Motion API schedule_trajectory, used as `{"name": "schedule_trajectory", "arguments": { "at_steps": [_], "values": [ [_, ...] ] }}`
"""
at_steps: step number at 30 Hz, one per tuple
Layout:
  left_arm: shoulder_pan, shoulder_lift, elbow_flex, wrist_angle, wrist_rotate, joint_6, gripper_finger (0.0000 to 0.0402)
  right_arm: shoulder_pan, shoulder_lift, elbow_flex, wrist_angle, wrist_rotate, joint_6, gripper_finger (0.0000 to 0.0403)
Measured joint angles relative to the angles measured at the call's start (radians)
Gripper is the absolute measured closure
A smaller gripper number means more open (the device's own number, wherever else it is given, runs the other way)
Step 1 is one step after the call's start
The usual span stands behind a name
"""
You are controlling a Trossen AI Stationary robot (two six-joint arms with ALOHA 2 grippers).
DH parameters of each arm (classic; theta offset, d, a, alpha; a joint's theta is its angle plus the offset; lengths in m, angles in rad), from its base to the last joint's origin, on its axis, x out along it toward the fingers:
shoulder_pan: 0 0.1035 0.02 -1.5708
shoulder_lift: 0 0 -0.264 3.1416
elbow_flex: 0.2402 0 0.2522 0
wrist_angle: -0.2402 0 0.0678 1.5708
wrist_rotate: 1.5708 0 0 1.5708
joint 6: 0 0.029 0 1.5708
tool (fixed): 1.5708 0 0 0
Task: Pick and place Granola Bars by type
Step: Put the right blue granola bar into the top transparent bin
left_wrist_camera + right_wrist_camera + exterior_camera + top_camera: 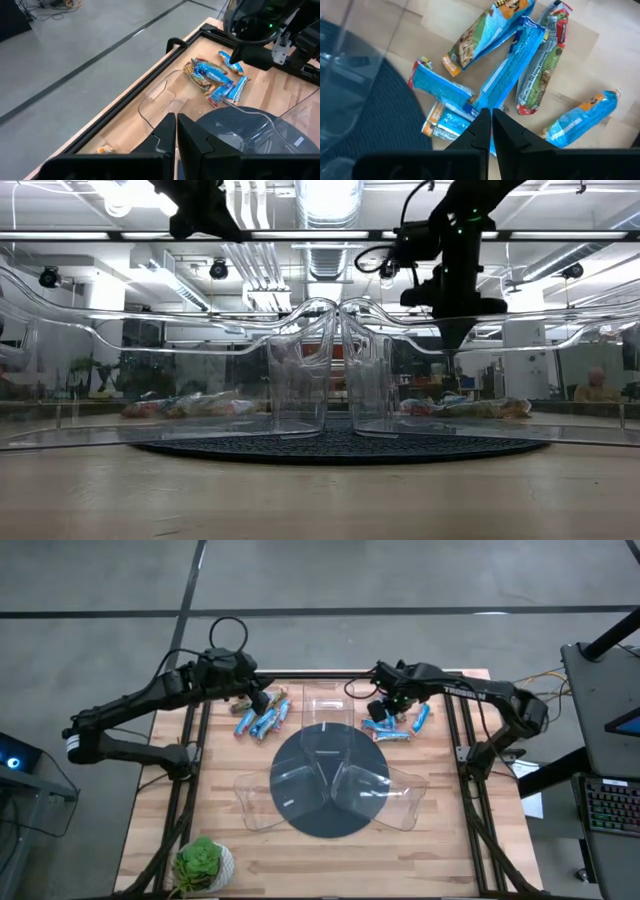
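Note:
The Granola Bars lie in two loose heaps on the wooden table's far part. The left heap [262, 718] is mostly blue. The right heap [395, 725] mixes blue bars with green-and-tan ones [507, 75]. My left gripper [262, 700] hangs shut above the left heap, and its shut fingers [176, 130] point across the table toward the right heap [217, 80]. My right gripper [385, 708] points steeply down, shut, over the right heap. In the low view its tip [452, 340] stands well above the bars [480, 408].
Three clear plastic trays [330, 710] [262, 795] [385, 795] fan out on a dark round mat [330, 825] at the table's middle. A potted plant [203, 865] stands at the near left corner. Black frame rails [195, 770] run along the table's sides.

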Motion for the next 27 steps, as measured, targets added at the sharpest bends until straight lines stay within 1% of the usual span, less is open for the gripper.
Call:
{"name": "schedule_trajectory", "arguments": {
  "at_steps": [6,16,21,24,27],
  "values": [
    [0.000,0.002,0.000,0.001,0.000,-0.008,0.0401,-0.024,0.049,-0.015,0.041,0.001,0.040,0.0394],
    [0.000,0.002,0.000,0.001,0.000,-0.010,0.0401,-0.046,0.146,-0.017,0.059,0.001,0.038,0.0394],
    [0.000,0.001,0.000,0.001,0.000,-0.010,0.0401,-0.046,0.164,-0.017,0.080,0.002,0.036,0.0393],
    [0.000,0.001,0.000,0.001,0.000,-0.010,0.0401,-0.049,0.163,-0.017,0.110,0.002,0.035,0.0380],
    [0.000,0.001,0.000,0.001,0.000,-0.010,0.0401,-0.058,0.159,-0.017,0.110,0.002,0.036,0.0352]
  ]
}}
